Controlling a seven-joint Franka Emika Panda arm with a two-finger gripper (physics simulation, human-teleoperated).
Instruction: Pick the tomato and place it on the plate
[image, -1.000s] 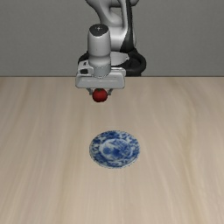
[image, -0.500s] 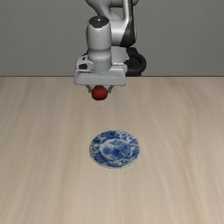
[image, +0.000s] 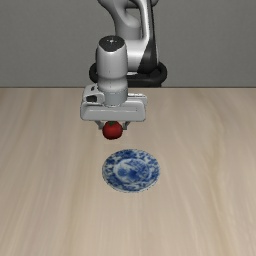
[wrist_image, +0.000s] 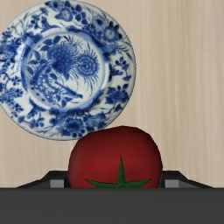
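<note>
The fingers close on the tomato (image: 113, 129) from both sides, so it hangs clamped under the gripper (image: 113, 126), lifted clear of the wooden table (image: 215, 205). That height looks meant to keep the fruit free of the surface while it is carried. The blue-and-white plate (image: 131, 169) lies flat on the table, nearer the front and slightly toward the exterior view's right of the tomato. In the wrist view it sits just beyond the fruit, so I judge the drop point is close but not yet underneath.
</note>
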